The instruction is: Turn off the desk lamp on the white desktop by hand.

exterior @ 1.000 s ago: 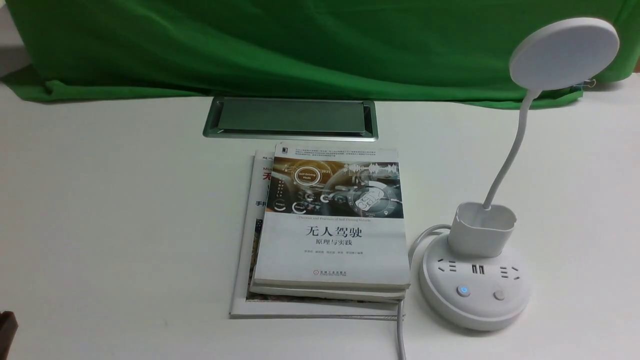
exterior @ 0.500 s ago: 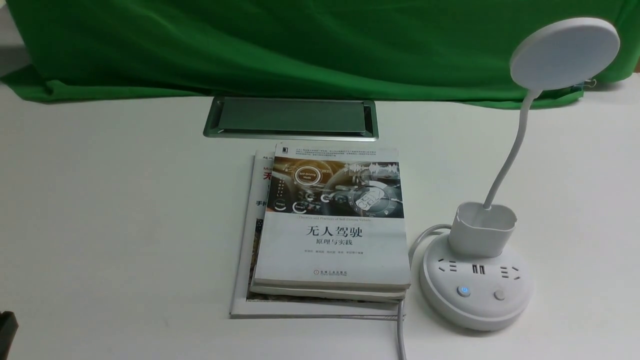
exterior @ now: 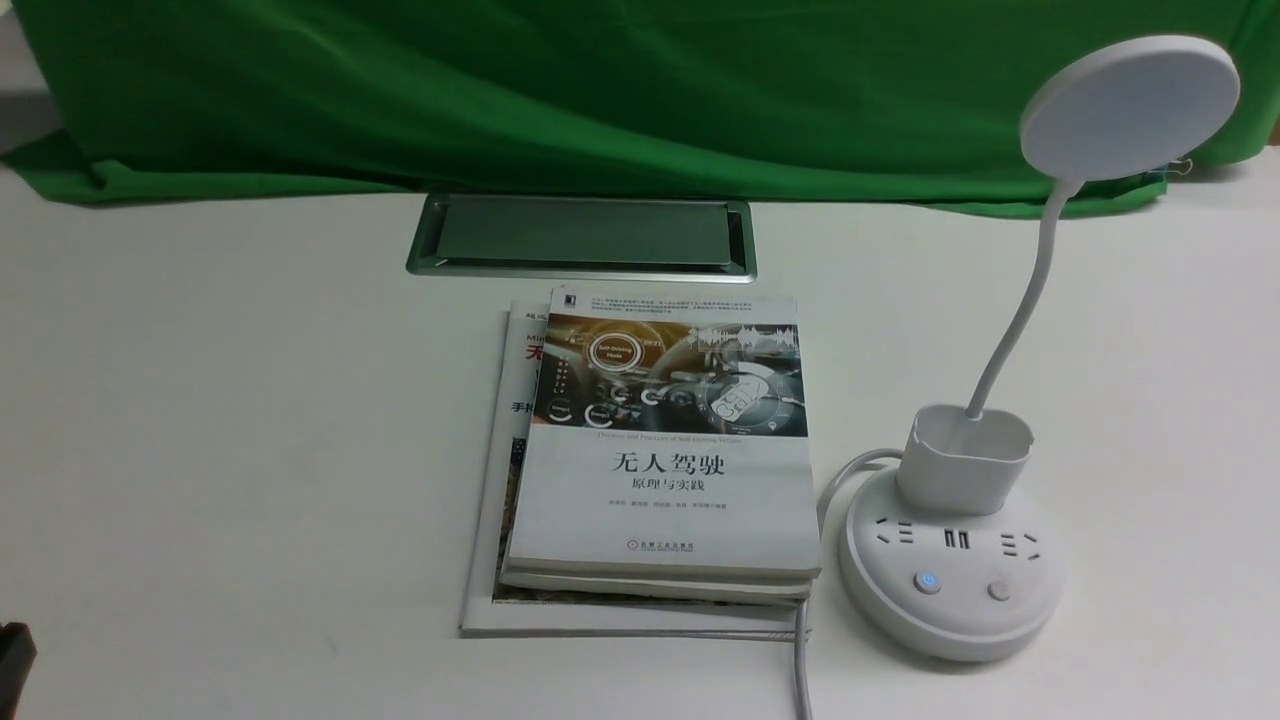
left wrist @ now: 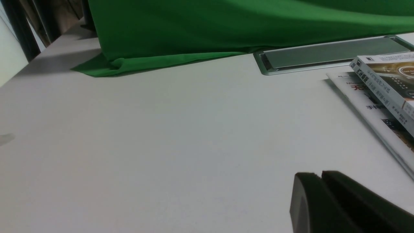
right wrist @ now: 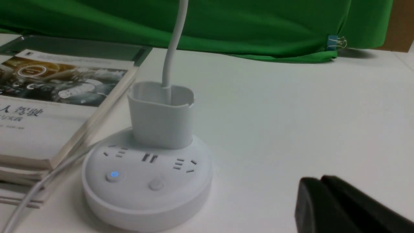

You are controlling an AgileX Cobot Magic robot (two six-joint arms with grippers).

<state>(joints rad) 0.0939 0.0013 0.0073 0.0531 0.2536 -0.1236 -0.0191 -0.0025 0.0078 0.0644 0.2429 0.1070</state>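
The white desk lamp stands at the right of the white desktop (exterior: 250,400). It has a disc head (exterior: 1130,105), a thin neck (exterior: 1020,310), a cup (exterior: 965,455) and a round puck base (exterior: 950,600). The base's left button (exterior: 928,580) glows blue; the plain right button (exterior: 998,590) is unlit. The right wrist view shows the base (right wrist: 145,194) and both buttons. My right gripper (right wrist: 321,179) is shut and empty, beside the base and apart from it, out of the front view. My left gripper (left wrist: 321,174) is shut and empty over bare desktop, with only a dark edge (exterior: 12,650) showing in the front view.
A stack of books (exterior: 665,450) lies just left of the lamp base. The lamp's white cord (exterior: 800,660) runs to the front edge between them. A silver-grey cable hatch (exterior: 582,235) sits behind the books. Green cloth (exterior: 600,90) covers the back, held by a binder clip (right wrist: 334,42).
The dark edge of my left gripper at the lower left of the front view has not moved. The lamp, books and blue light are unchanged.
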